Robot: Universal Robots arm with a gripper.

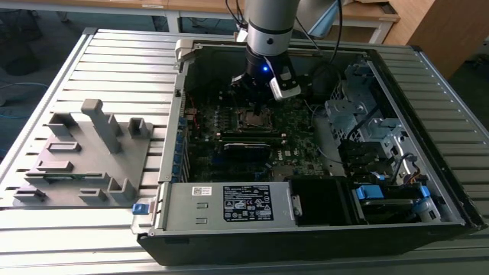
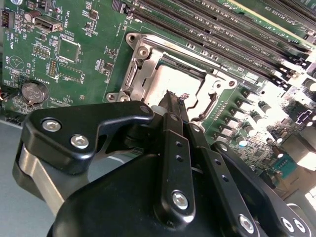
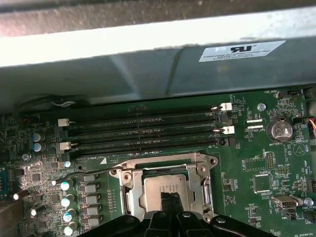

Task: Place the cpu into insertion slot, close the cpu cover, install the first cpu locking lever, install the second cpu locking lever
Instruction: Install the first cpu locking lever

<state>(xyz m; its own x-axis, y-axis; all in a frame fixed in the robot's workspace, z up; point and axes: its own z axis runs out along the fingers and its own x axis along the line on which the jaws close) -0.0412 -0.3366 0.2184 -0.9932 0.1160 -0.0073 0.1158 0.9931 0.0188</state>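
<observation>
The insertion slot [image 1: 252, 118] [image 3: 165, 190] [image 2: 173, 74] sits on the green motherboard inside the open computer case. The cpu [image 3: 158, 187] [image 2: 170, 81] lies flat in it, pale grey in both wrist views. The cpu cover [image 3: 197, 160] [image 2: 148, 52], a silvery frame, lies down around the chip. Thin wire levers [image 3: 208, 190] [image 2: 213, 104] run along the socket's sides. My gripper [image 1: 253, 105] [image 2: 176, 96] [image 3: 170, 211] hangs just over the socket's edge. Its two thin black fingers are pressed together with nothing between them.
Several long black memory slots [image 3: 148, 131] run beside the socket, close to the case wall [image 3: 158, 64]. A coin battery [image 3: 279, 130] sits on the board. A drive cage and cables [image 1: 367, 132] fill the exterior view's right. A grey fixture plate [image 1: 84, 154] lies outside the case.
</observation>
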